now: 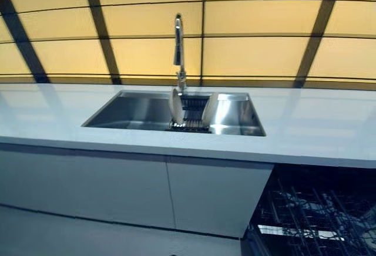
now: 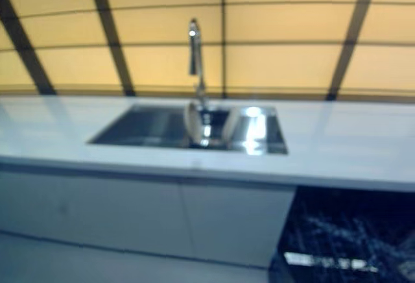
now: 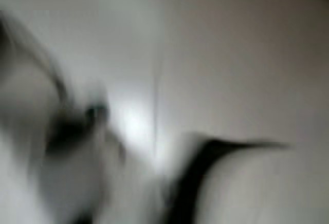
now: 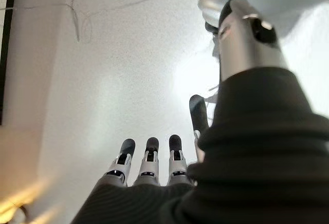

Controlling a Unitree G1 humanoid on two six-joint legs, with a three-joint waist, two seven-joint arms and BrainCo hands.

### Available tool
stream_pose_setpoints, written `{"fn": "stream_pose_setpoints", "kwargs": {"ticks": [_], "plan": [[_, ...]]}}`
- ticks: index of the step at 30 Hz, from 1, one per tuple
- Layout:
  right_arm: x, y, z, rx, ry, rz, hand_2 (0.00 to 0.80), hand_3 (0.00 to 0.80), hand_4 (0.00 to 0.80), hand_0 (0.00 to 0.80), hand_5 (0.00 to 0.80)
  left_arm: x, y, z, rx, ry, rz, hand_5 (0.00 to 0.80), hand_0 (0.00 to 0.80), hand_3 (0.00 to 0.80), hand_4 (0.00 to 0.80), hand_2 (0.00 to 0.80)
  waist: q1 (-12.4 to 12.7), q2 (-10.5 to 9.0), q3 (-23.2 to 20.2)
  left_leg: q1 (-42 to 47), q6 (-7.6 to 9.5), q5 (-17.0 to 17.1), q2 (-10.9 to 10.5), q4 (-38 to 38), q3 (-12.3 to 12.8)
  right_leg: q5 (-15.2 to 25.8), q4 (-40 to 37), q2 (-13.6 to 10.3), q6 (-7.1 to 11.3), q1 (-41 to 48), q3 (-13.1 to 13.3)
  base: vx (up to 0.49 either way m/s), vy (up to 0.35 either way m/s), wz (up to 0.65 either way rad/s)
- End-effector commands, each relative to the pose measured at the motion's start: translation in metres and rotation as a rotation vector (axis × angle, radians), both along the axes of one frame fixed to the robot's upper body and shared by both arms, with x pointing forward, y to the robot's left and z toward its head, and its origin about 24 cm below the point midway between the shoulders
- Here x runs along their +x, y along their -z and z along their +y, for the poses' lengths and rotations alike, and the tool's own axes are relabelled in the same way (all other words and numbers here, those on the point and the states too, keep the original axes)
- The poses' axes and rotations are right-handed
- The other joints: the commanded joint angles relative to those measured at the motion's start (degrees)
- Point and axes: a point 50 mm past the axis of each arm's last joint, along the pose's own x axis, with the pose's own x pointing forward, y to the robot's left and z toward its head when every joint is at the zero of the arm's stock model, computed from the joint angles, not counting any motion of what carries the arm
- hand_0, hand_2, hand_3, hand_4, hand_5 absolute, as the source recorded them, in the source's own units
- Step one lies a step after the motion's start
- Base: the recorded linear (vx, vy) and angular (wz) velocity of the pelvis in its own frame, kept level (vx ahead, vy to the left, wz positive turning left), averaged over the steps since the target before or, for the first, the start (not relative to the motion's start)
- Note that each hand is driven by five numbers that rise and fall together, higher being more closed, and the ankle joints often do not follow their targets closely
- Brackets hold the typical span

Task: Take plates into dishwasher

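We find both plates (image 1: 176, 105) upright in sink (image 1: 129, 112) rack; dishwasher (image 1: 317, 215) open, no plate seen inside. Right hand (image 4: 149, 165) released, empty; left hand unreadable. Task not begun.

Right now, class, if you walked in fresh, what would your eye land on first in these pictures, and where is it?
First, the steel sink set in the white counter, with two pale plates standing upright in a dark rack below the tall faucet. Next, the open dishwasher with its wire racks, low on the right under the counter. The right hand hangs open, holding nothing.
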Motion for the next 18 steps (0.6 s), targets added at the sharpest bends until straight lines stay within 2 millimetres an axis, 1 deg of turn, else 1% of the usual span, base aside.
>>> {"fn": "stream_pose_setpoints", "kwargs": {"ticks": [1,2,5,8,10,11,12,13,15,16,17,18], "plan": [[0.011,-0.001,0.000,0.024,-0.032,-0.045,0.000,0.000,0.000,0.000,0.000,0.018,-0.008,0.006,0.031,0.065,-0.041,0.000,0.000,0.000,0.000,0.000,-0.8,-2.05,-1.8,-0.4,6.23,-1.3,-3.6,0.9,1.6,-6.0,6.7,-5.9,9.66,2.4,4.4,0.173,0.015,0.13],[0.015,-0.001,0.002,0.030,-0.022,-0.066,0.000,0.000,0.000,0.000,0.000,0.020,-0.008,0.006,0.034,0.073,-0.042,0.000,0.000,0.000,0.000,0.000,-0.4,-2.37,-1.8,-0.2,6.84,-1.7,-4.2,0.6,0.6,-5.2,5.7,-6.3,9.92,2.0,4.1,0.126,0.001,0.21],[0.025,-0.002,0.007,0.040,-0.020,-0.098,0.000,0.000,0.000,0.000,0.000,0.023,-0.009,0.004,0.019,0.067,-0.050,0.000,0.000,0.000,0.000,0.000,0.1,-3.03,-1.8,-1.8,7.16,-1.7,-5.0,1.1,-0.1,-4.0,3.6,-6.9,9.95,1.4,4.4,0.074,-0.002,0.23],[0.027,-0.002,0.008,0.046,-0.020,-0.105,0.000,0.000,0.000,0.000,0.000,0.025,-0.009,0.003,0.019,0.065,-0.062,0.000,0.000,0.000,0.000,0.000,0.3,-3.33,-1.5,-2.7,7.18,-2.1,-5.4,2.1,-0.3,-3.4,2.6,-7.4,10.12,1.3,4.5,0.082,0.014,0.15],[0.027,-0.002,0.009,0.041,-0.017,-0.097,0.000,0.000,0.000,0.000,0.000,0.026,-0.009,0.001,0.014,0.061,-0.071,0.000,0.000,0.000,0.000,0.000,0.4,-3.63,-1.5,-3.1,7.32,-3.1,-5.7,3.6,-0.4,-2.7,2.1,-8.4,10.59,1.0,4.1,0.130,0.036,0.02],[0.027,-0.002,0.009,0.041,-0.017,-0.097,0.000,0.000,0.000,0.000,0.000,0.026,-0.009,0.001,0.014,0.061,-0.071,0.000,0.000,0.000,0.000,0.000,0.4,-3.63,-1.5,-3.1,7.32,-3.1,-5.7,3.6,-0.4,-2.7,2.1,-8.4,10.59,1.0,4.1,0.201,0.074,-0.02],[0.025,-0.002,0.007,0.032,-0.009,-0.092,0.000,0.000,0.000,0.000,0.000,0.027,-0.010,0.000,0.006,0.060,-0.074,0.000,0.000,0.000,0.000,0.000,0.3,-3.70,-1.5,-2.9,7.65,-4.3,-5.8,4.8,-0.3,-2.8,2.6,-9.2,10.99,0.9,3.7,0.186,0.081,-0.03],[0.025,-0.002,0.007,0.029,-0.003,-0.091,0.000,0.000,0.000,0.000,0.000,0.027,-0.009,0.000,0.004,0.065,-0.073,0.000,0.000,0.000,0.000,0.000,0.3,-3.73,-1.5,-2.8,7.90,-4.8,-5.9,5.3,-0.3,-3.0,3.3,-9.6,11.08,1.0,3.6,0.273,0.126,-0.07],[0.021,-0.001,0.007,0.025,0.019,-0.081,0.000,0.000,0.000,0.000,0.000,0.023,-0.008,0.000,0.008,0.078,-0.065,0.000,0.000,0.000,0.000,0.000,0.1,-3.68,-2.3,-1.6,8.97,-6.5,-6.4,6.3,-0.4,-3.5,6.2,-10.4,11.68,1.4,3.8,0.332,0.161,-0.13],[0.017,-0.001,0.007,0.026,0.035,-0.072,0.000,0.000,0.000,0.000,0.000,0.020,-0.007,0.001,0.008,0.106,-0.048,0.000,0.000,0.000,0.000,0.000,-0.2,-3.66,-2.9,-0.5,9.76,-7.2,-6.7,6.3,-0.5,-2.7,9.3,-11.1,12.40,1.2,3.8,0.336,0.161,-0.16],[0.016,0.000,0.006,0.025,0.039,-0.070,0.000,0.000,0.000,0.000,0.000,0.019,-0.007,0.001,0.011,0.114,-0.041,0.000,0.000,0.000,0.000,0.000,-0.3,-3.71,-3.0,0.0,10.07,-7.4,-6.9,6.0,-0.5,-1.9,10.5,-11.4,12.79,1.0,3.9,0.354,0.184,-0.15],[0.013,0.000,0.006,0.025,0.040,-0.059,0.000,0.000,0.000,0.000,0.000,0.017,-0.006,0.003,0.029,0.137,-0.026,0.000,0.000,0.000,0.000,0.000,-0.6,-3.65,-3.6,2.3,10.82,-7.1,-7.4,3.8,-0.6,2.4,15.1,-12.6,14.02,0.0,4.0,0.256,0.155,-0.10]]}}
